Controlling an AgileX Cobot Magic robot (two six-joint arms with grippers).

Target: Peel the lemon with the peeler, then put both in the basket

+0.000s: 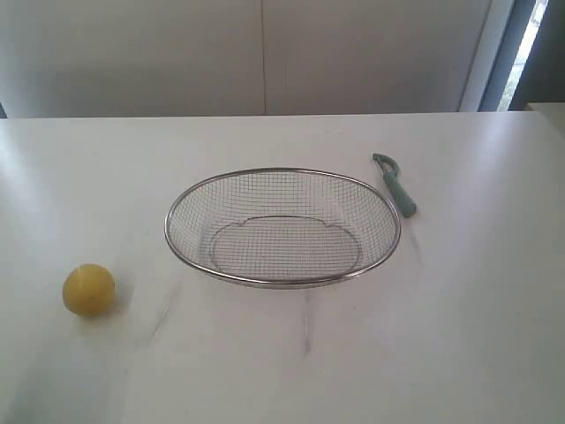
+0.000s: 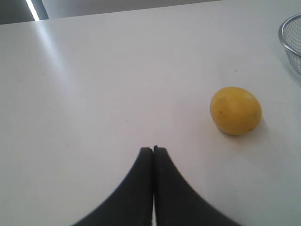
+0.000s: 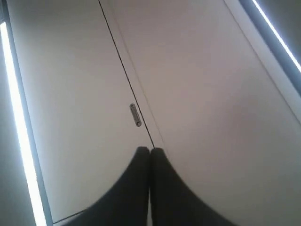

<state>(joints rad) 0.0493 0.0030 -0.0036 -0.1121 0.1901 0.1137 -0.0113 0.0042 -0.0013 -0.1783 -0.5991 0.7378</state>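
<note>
The yellow lemon [image 1: 88,290] lies on the white table at the front left; the left wrist view shows the same lemon [image 2: 235,110] some way off to one side of my left gripper [image 2: 153,149], which is shut and empty above the bare tabletop. The silver wire-mesh basket [image 1: 282,176] stands empty in the middle, and its rim [image 2: 288,40] just enters the left wrist view. The teal-handled peeler [image 1: 396,185] lies beside the basket's far right rim. My right gripper [image 3: 150,150] is shut, empty, and faces a pale wall panel. Neither gripper appears in the exterior view.
The white table [image 1: 459,336] runs back to a pale wall [image 1: 265,53]. A window frame [image 1: 494,53] stands at the back right. In the right wrist view a thin seam with a small metal handle [image 3: 135,115] crosses the wall panel.
</note>
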